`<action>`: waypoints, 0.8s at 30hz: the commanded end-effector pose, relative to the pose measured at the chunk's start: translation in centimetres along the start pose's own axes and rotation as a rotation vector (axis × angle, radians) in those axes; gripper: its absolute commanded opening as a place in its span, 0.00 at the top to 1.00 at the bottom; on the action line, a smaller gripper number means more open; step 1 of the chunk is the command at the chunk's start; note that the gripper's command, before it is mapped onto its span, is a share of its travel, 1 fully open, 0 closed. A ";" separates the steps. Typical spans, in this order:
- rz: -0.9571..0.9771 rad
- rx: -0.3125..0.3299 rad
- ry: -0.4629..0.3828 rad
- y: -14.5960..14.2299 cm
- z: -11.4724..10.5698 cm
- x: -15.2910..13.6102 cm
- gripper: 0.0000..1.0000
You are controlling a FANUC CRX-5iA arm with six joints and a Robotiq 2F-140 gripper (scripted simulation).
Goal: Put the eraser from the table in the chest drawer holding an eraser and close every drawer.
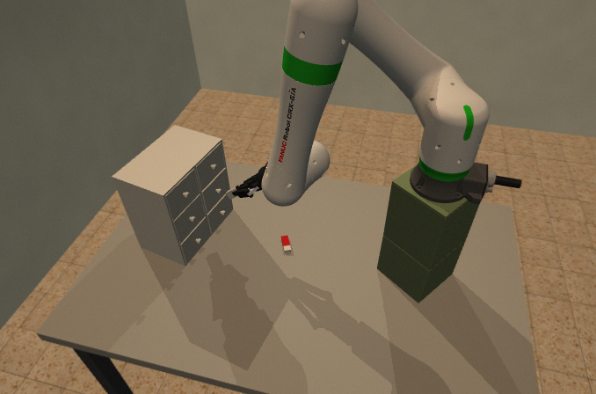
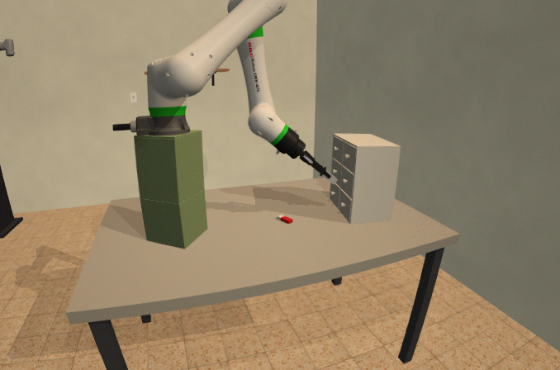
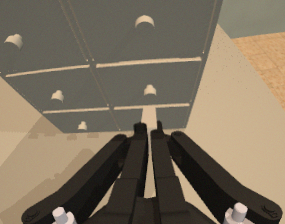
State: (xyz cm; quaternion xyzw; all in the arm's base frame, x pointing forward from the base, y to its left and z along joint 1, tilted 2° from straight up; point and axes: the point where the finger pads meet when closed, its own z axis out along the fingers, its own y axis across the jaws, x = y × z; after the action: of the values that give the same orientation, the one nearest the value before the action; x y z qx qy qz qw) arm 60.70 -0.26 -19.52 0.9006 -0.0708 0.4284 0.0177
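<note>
The eraser (image 1: 286, 243) (image 2: 285, 219), red with a white end, lies flat on the table in front of the chest; it is not in the wrist view. The pale chest (image 1: 145, 204) (image 2: 374, 182) stands upright with grey fronts, two columns of three drawers. All fronts look flush, and no drawer's inside shows. My gripper (image 1: 231, 193) (image 2: 333, 179) (image 3: 149, 116) is closed on a thin pale piece that sticks out past its fingertips. Its tips are close in front of the chest's far column, around middle to lower height. In the wrist view they cover the bottom right knob; I cannot tell whether they touch the chest.
The table (image 1: 136, 339) (image 2: 254, 261) carries the chest and the green pedestal (image 1: 408, 241) (image 2: 172, 187) with the arm's base. The arm reaches over the table from the pedestal to the chest. A wall stands behind the chest.
</note>
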 end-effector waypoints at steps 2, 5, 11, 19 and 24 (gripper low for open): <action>0.001 -0.002 0.000 0.1 -1.3 -1.1 1.00; 0.001 -0.002 0.000 0.1 -1.8 -1.5 1.00; 0.001 -0.002 0.000 0.1 -2.7 -1.3 1.00; 0.001 -0.002 0.000 0.1 -7.6 0.3 1.00; 0.001 -0.002 0.000 0.1 -10.6 1.2 1.00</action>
State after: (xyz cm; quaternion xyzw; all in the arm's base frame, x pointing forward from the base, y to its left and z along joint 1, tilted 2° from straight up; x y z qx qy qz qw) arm 54.44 0.35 -13.38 0.9003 -0.0723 0.4289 0.0185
